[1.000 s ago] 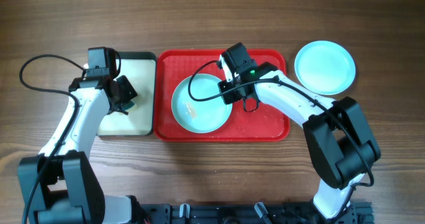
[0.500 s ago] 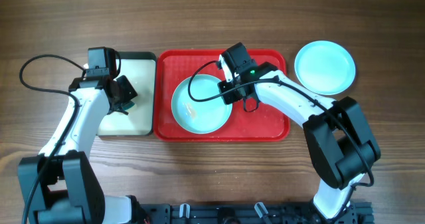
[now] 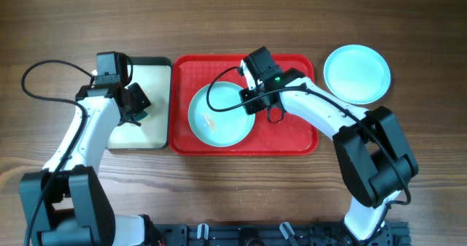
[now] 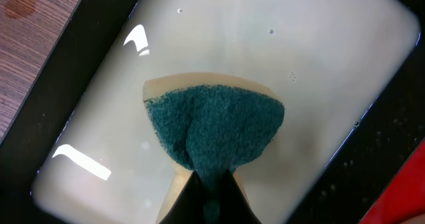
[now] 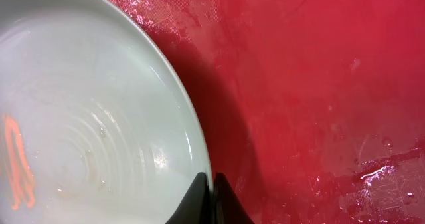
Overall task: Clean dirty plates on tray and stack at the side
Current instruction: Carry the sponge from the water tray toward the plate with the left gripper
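**Right hand on plate rim, left hand on sponge**

The red tray (image 3: 292, 133) is glossy, fine-textured plastic and wet. Its long axis runs parallel to the tabletop's far edge. The aqua plate (image 3: 219, 118) is round and smooth, and lies flat and face up in the tray's left half. An orange smear (image 5: 16, 164) inside it is possibly food. The right hand (image 5: 211, 191) is pinched onto its right rim. The second aqua plate (image 3: 357, 73) lies on the tabletop off the tray's far right corner. The left hand (image 4: 211, 194) grips a green fibrous sponge (image 4: 216, 124) over the black-rimmed cream tray (image 3: 157, 129).

- Overhead: bright, even light. The table (image 3: 233, 12) is sharp edge to edge, with only faint soft shadows beside the arms.
- Left wrist: two white glare patches on the cream tray (image 4: 319, 84); the sponge (image 4: 216, 121) is in sharp focus.
- Right wrist: the wet red tray (image 5: 319, 84) glints, and the plate (image 5: 86, 117) casts a dark shadow to the right.
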